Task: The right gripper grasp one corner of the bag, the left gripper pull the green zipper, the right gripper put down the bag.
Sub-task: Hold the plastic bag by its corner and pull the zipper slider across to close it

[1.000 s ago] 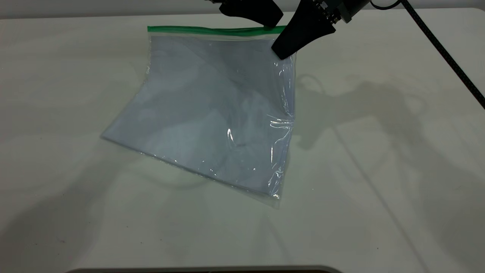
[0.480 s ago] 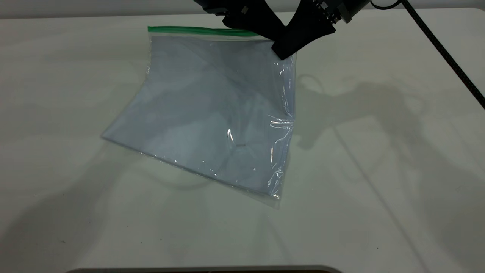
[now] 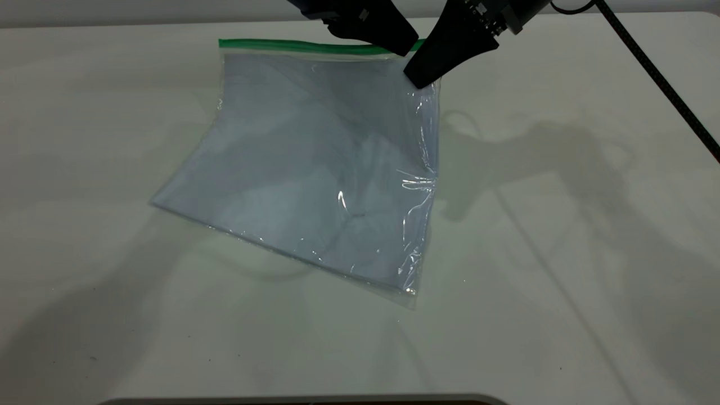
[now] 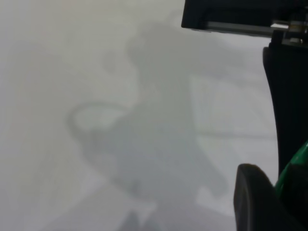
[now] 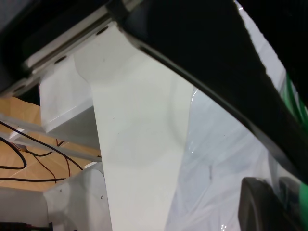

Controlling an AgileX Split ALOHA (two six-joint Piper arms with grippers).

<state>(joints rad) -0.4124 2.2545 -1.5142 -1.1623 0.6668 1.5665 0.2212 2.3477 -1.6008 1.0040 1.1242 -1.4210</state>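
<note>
Since a moment ago the left gripper (image 3: 406,49) is shifted slightly along the green zipper (image 3: 304,45), closing on it, while the bag (image 3: 315,169) is kept raised by the right gripper (image 3: 419,79), clamped on its corner, so that the strip is held taut.

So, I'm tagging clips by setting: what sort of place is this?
Likely a robotics lab bench: a plain white table, two black robot arms over one bag, and loose wiring beside the table.

A pale white table (image 3: 562,281) fills the scene, while beyond its edge thin red and black wires (image 5: 29,154) apparently lie on brown board (image 5: 19,115).
</note>
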